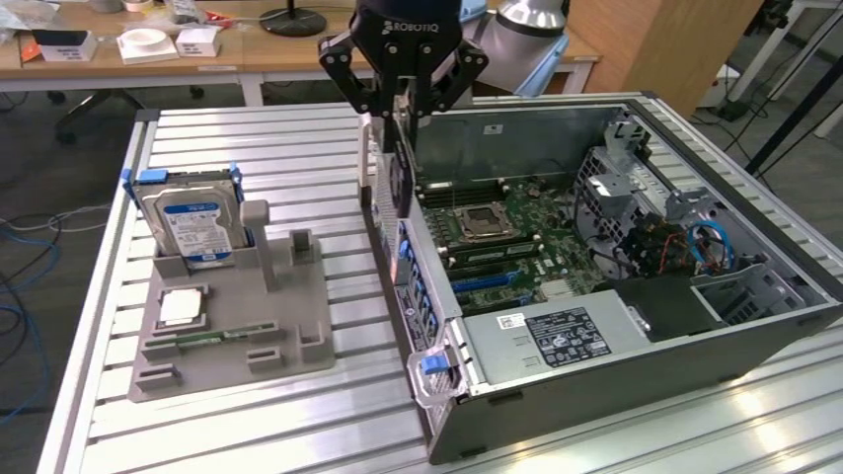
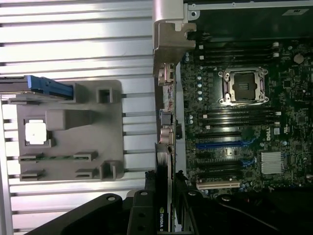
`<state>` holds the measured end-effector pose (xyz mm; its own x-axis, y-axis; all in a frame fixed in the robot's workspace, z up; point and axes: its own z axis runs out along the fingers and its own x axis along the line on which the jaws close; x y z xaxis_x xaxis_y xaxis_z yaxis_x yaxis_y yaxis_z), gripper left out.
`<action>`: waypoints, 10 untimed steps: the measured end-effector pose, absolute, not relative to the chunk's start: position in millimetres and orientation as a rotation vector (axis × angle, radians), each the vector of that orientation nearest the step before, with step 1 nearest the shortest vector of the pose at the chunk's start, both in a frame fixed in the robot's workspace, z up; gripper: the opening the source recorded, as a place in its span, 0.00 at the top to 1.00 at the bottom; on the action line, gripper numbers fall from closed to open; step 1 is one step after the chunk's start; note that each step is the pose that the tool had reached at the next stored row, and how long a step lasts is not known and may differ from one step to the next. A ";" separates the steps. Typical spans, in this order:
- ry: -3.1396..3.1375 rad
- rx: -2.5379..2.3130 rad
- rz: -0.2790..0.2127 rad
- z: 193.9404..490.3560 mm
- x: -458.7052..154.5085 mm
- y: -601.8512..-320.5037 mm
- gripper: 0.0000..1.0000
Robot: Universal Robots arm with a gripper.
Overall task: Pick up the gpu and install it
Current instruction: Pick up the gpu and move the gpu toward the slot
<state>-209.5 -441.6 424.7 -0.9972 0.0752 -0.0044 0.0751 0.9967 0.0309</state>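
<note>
The card is picked up and in the air, so the work stands at the carry, with nothing seated yet. The gripper point(image 1: 402, 111) hangs at 12 o'clock in the exterior view, its fingers point(image 1: 345, 84) clamped on the gpu point(image 1: 399, 178). The gpu hangs upright and edge-on, silver bracket outward, above the rim of the open computer case point(image 1: 619, 395), on the side that faces the holder. From the wrist, the gripper point(image 2: 165, 210) holds the gpu point(image 2: 164, 171) along the case wall, just beside the motherboard point(image 2: 274, 98), not over it.

The blue expansion slots point(image 1: 495, 279) lie toward 5 o'clock from the card, well below it. As I judge it, seating the card calls for bringing its lower edge square over one of those slots, with the bracket lined up against the case's back wall, then pressing straight down. A tilt could jam it.

Out at 8 o'clock on the tabletop point(image 1: 264, 138) sits the grey holder point(image 1: 283, 326) with the hard drive point(image 1: 195, 222) standing in it.

Writing I can read: "ROBOTIQ" on the gripper body, and "NVIDIA" on the card's edge in the wrist view. The hard drive's blue-white label and the power supply's sticker point(image 1: 570, 331) are too small to make out.
</note>
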 end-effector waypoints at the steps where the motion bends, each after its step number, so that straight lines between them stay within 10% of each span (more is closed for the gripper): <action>1: 3.133 0.118 0.048 424.7 -208.8 -441.6 0.74; 10: 3.133 0.118 0.048 424.7 -202.5 -441.6 0.74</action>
<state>-202.5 -441.6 424.7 -0.9972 0.0752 -0.0044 0.0751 0.9967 0.0309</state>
